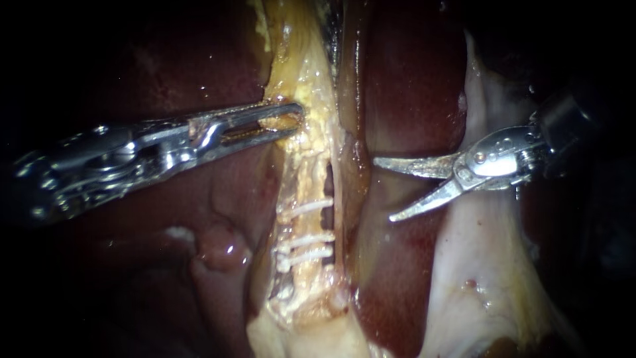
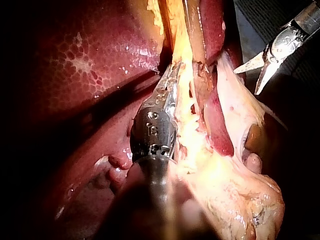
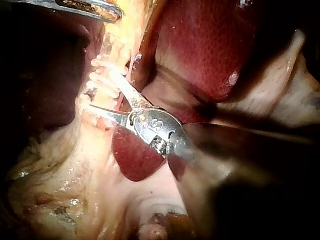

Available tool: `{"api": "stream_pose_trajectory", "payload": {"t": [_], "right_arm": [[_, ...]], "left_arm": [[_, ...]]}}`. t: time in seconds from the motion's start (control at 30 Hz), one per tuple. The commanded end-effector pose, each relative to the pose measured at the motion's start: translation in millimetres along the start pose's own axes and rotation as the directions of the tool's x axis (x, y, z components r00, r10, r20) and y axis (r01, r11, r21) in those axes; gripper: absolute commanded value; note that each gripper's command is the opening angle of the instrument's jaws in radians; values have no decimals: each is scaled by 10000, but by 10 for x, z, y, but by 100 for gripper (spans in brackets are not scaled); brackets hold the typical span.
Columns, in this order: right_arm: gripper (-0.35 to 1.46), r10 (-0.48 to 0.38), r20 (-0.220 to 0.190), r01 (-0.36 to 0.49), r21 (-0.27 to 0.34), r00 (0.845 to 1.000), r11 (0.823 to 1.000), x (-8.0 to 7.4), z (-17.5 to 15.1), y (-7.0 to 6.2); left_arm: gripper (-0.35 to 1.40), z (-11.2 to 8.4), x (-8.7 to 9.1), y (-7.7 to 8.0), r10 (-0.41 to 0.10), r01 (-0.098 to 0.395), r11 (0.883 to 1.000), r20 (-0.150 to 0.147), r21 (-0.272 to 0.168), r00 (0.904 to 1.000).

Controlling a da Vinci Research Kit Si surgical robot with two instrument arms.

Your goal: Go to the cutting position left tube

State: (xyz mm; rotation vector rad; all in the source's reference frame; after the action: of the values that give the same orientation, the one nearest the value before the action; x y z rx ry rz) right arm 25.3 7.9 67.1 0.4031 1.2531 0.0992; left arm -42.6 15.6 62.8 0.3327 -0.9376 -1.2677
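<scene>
Two yellowish tubes run side by side down the endoscope view with a dark slit between them. The left tube (image 1: pixel 306 179) carries three white clips (image 1: pixel 306 238) across its lower part. My left instrument (image 1: pixel 286 123) comes in from the left, its long jaws shut on yellow fatty tissue (image 1: pixel 301 86) above the clips. My right instrument (image 1: pixel 385 190) has two curved blades, open, their tips to the right of the right tube (image 1: pixel 346 199) and over the liver. In the right wrist view the open blades (image 3: pixel 105 92) point at the clipped strand (image 3: pixel 102 70).
Dark red liver (image 1: pixel 404 79) lies on both sides of the tubes. A pale tissue fold (image 1: pixel 483 265) lies under the right instrument's shaft. The left wrist view shows the left instrument (image 2: pixel 167 82) buried in yellow tissue and the open blades (image 2: pixel 246 82) beyond it.
</scene>
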Motion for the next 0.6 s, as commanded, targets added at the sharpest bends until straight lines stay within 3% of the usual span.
{"api": "stream_pose_trajectory", "payload": {"t": [0.03,0.3,0.37,0.6], "right_arm": [[143,-2,-4,2,6,10000,10000,0,0,0],[143,-17,-58,18,176,10000,9998,-1,1,-1],[143,595,-186,-585,499,9981,9970,-4,4,-4],[143,1873,472,-1924,1528,9812,9694,-28,40,-26]], "left_arm": [[-35,0,0,0,1,-1,10000,-1,4,10000],[-35,-8,-5,1,-12,13,10000,-46,57,10000],[-35,-17,-14,4,-38,40,9999,-107,124,9999],[-35,-53,-45,6,-205,204,9998,223,31,9995]]}}
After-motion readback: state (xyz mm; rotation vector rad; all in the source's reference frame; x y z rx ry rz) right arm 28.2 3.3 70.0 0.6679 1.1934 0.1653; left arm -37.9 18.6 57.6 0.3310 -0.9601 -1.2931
